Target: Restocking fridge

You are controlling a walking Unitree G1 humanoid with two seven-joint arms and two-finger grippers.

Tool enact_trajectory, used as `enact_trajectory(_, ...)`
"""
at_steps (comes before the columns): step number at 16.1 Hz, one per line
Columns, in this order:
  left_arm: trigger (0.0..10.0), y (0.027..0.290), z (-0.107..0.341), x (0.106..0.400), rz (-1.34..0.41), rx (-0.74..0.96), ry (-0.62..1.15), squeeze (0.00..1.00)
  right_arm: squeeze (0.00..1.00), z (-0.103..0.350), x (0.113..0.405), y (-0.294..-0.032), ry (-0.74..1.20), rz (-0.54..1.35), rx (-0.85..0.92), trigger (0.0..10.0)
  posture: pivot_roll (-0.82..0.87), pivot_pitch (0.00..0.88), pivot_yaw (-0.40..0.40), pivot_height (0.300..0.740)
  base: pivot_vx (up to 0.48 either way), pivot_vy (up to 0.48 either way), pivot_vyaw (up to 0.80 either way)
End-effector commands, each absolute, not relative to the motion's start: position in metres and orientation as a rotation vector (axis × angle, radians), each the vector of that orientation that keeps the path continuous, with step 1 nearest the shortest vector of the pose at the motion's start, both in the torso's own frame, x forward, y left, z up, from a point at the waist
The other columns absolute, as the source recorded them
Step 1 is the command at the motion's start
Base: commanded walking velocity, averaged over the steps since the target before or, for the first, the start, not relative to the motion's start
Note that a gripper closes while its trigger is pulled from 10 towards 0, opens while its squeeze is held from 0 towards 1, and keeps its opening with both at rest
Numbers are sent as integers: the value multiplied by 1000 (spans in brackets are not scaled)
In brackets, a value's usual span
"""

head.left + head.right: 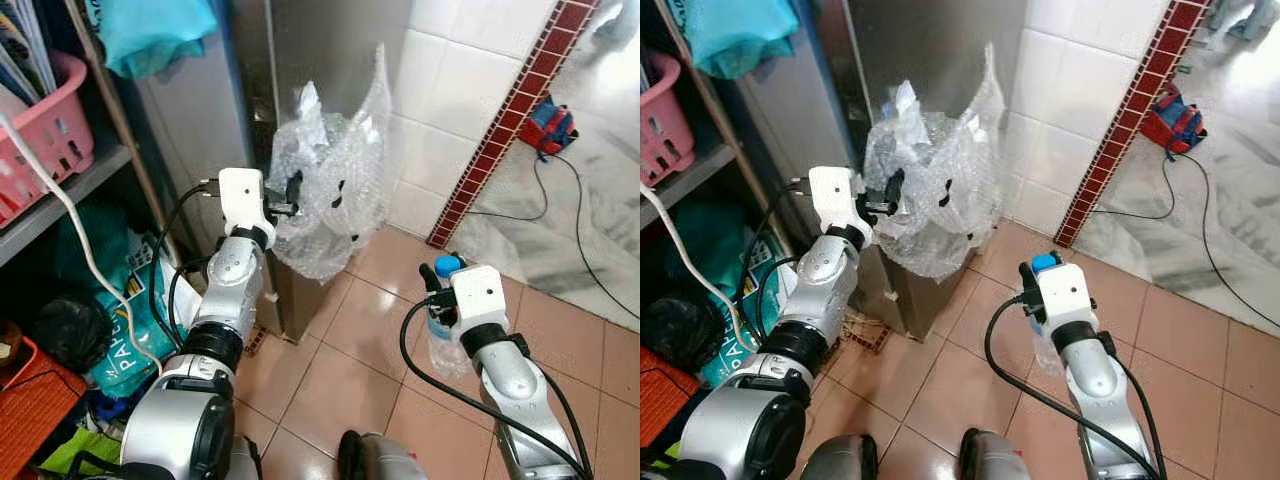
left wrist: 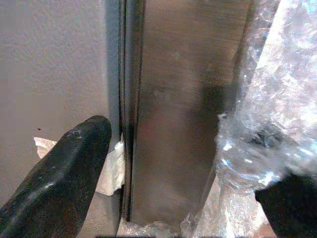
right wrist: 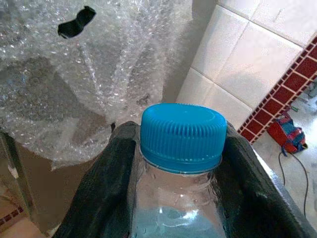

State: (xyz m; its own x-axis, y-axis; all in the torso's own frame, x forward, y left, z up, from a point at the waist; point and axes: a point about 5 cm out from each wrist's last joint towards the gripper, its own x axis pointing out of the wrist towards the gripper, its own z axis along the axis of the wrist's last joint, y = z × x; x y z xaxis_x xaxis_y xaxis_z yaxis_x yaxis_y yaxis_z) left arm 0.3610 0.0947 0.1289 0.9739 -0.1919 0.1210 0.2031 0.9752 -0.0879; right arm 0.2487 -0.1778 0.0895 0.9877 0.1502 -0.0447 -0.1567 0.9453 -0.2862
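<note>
Item: water bottle (image 3: 181,168), blue cap, clamped at the neck between the fingers of my right gripper (image 1: 437,285) — lower right of the head view, over the tiled floor.

Left gripper (image 2: 173,198): fingers apart, straddling the steel fridge door (image 2: 183,114) edge at centre frame, bubble wrap (image 1: 335,180) crowding one finger.

Step in hand, as I judge it: opening the door. Hook the edge seam, not the wrap; pull steadily; keep the bottle upright.

Writing: green bag (image 1: 125,330), lower left — partial "PAP"; otherwise unreadable.
</note>
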Motion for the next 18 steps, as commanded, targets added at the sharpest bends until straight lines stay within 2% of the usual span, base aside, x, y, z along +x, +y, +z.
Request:
enact_trajectory(1,10000,85,129,362,-242,-88,-92,0,0,95,252,-180,-3,139,-298,10000,-66,111,-19,740,0,0,0)
enact_trajectory(9,10000,68,122,350,-313,-78,-99,0,0,93,254,-178,-3,143,-298,10000,-55,105,-14,740,0,0,0)
enact_trajectory(14,10000,80,122,353,-248,-71,-99,0,0,91,254,-177,1,143,-298,10000,-53,106,-12,740,0,0,0)
enact_trajectory(18,10000,89,134,372,-223,-68,-72,0,0,92,254,-177,-3,142,-296,10000,-61,102,-15,740,0,0,0)
